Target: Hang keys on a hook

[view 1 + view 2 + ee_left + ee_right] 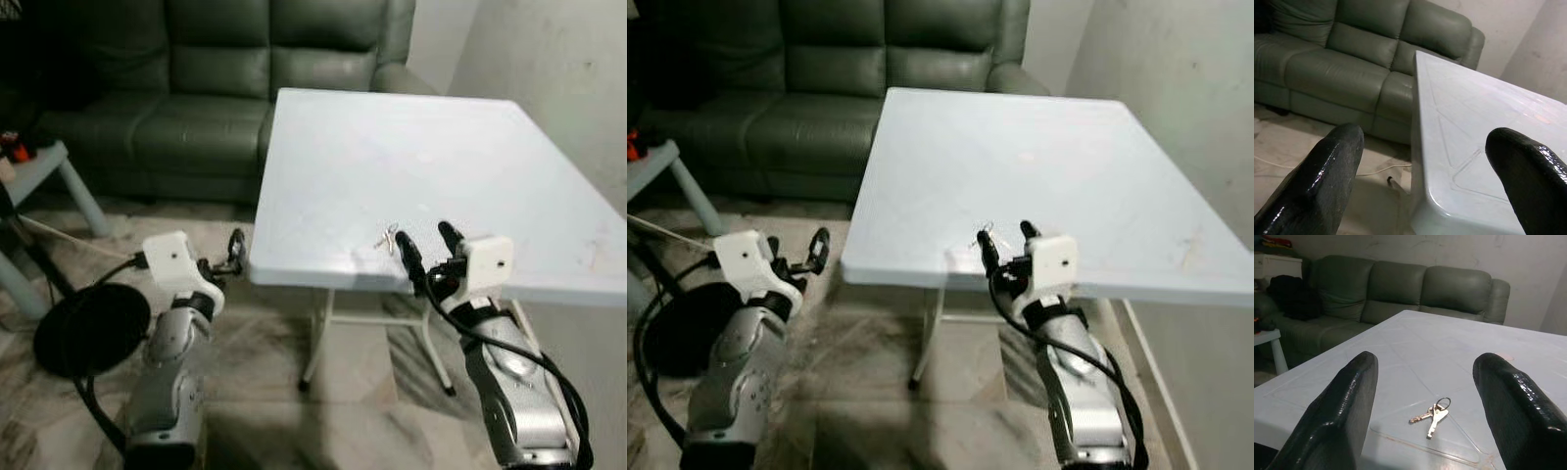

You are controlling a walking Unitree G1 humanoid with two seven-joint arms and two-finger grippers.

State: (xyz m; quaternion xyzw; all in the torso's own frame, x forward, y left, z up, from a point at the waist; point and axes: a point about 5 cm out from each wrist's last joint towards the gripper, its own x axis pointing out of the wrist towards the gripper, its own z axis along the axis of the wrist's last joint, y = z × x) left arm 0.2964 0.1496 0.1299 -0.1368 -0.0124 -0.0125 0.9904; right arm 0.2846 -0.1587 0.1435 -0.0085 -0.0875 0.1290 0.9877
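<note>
I have the right gripper [432, 247] raised at the near edge of the white table [411, 166], its two black fingers [1337, 416] spread wide with nothing between them. The keys [1432, 415] lie flat on the tabletop just beyond those fingers, close to the near edge and a little left of the table's middle; in the right wrist view I can see a small bunch on a ring, silver, with the blades pointing back toward me and the ring on the far side. The gripper is near the keys but not touching them. My left gripper [231, 257] sits off the table's near left corner, over the floor [343, 392], fingers [1327, 171] also parted wide and empty; from its wrist camera I look along the left edge of the table toward the sofa. The green leather sofa [245, 88] stands against the far side, its right end behind the table's far edge. Further left I see a pale blue side table [54, 181] with something red and orange on it that I cannot make out, and a round black object [93, 328] lies on the marble-patterned floor beside my left arm, with a cable running past it.
</note>
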